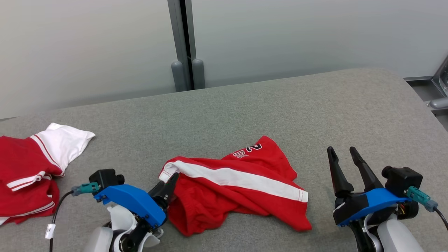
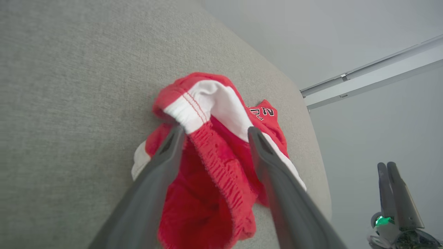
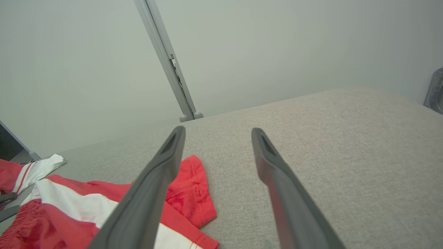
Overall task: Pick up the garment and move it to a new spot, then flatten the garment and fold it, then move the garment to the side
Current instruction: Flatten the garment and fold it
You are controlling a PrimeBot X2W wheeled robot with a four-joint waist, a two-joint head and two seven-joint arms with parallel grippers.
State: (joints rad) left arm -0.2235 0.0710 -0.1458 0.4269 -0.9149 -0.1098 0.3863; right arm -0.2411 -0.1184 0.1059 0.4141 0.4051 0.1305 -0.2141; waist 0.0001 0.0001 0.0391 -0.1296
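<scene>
While left fingers (image 2: 162, 173) and right fingers (image 1: 337, 171) gape, red shorts (image 1: 238, 189) stretch left-right, waistband (image 2: 221, 173) leftward.

The left gripper (image 1: 172, 177) lies low and tilted, its two long dark fingers (image 2: 155, 180) reaching forward and angled toward the right arm. Its jaws are spread wide. Behind the jaws sits a blue wrist cover (image 1: 129, 201) on a pale forearm (image 1: 99, 241). The right gripper (image 1: 341, 149) points straight ahead and a little upward, its jaws parted just as wide, and it is well apart from the left one.
</scene>
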